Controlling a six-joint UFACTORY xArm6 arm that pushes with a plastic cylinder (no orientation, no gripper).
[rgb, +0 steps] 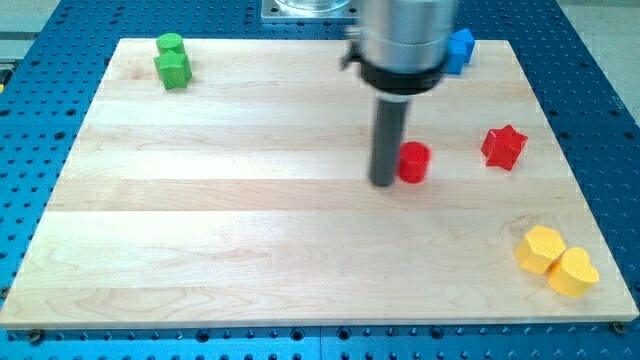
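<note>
My tip (384, 183) rests on the wooden board (250, 230) right of centre, touching or almost touching the left side of a red cylinder (414, 161). A red star block (503, 147) lies further to the view's right. Two yellow blocks, a hexagon (540, 248) and a heart (573, 272), sit together at the lower right. A blue block (459, 50) shows at the top, partly hidden behind the arm's body. Two green blocks, a cylinder (169, 44) and a star-like one (174, 69), stand at the top left.
The board lies on a blue perforated table (30, 150). The arm's grey housing (405, 40) hangs over the board's top middle.
</note>
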